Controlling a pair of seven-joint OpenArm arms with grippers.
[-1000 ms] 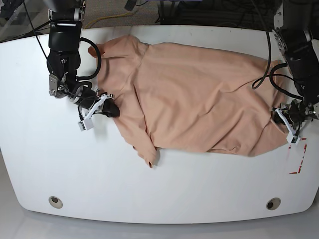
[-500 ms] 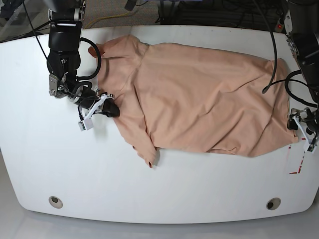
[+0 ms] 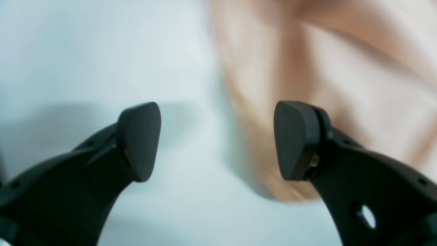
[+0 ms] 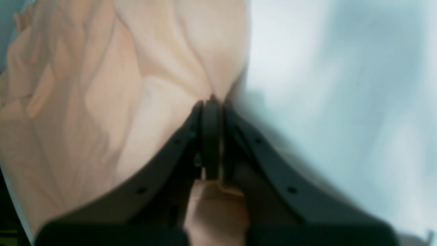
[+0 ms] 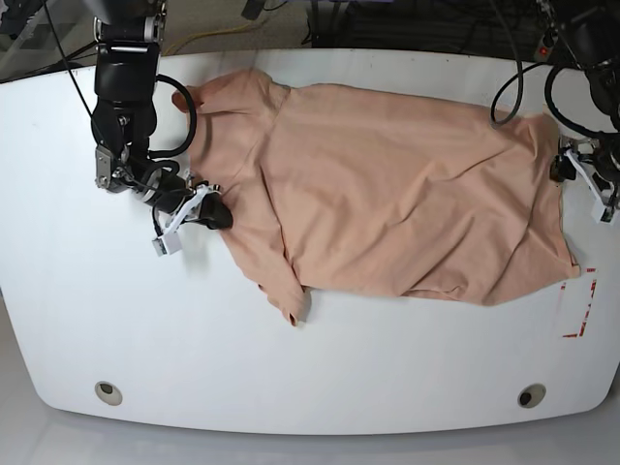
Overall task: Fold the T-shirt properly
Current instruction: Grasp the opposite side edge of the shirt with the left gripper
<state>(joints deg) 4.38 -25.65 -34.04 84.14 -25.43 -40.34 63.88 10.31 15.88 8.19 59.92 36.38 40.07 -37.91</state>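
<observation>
The peach T-shirt (image 5: 387, 194) lies spread across the white table (image 5: 320, 368), with a sleeve folded in at its near left. My right gripper (image 5: 215, 213), on the base view's left, is shut on the shirt's left edge. In the right wrist view the closed gripper (image 4: 211, 102) pinches a ridge of the shirt's fabric (image 4: 112, 85). My left gripper (image 5: 573, 174), on the base view's right, hovers at the shirt's right edge. In the left wrist view it (image 3: 218, 140) is open and empty. One finger is over the bare table. The other is over the shirt's edge (image 3: 341, 78).
Red tape marks (image 5: 579, 308) are on the table near the shirt's near right corner. Two round holes (image 5: 108, 392) (image 5: 531, 395) sit near the front edge. Cables and dark clutter (image 5: 407, 24) lie behind the table's far edge.
My left gripper moved from the shirt's near right corner outward, then toward the far edge, and is open. That corner now lies stretched further right. My right gripper has not moved.
</observation>
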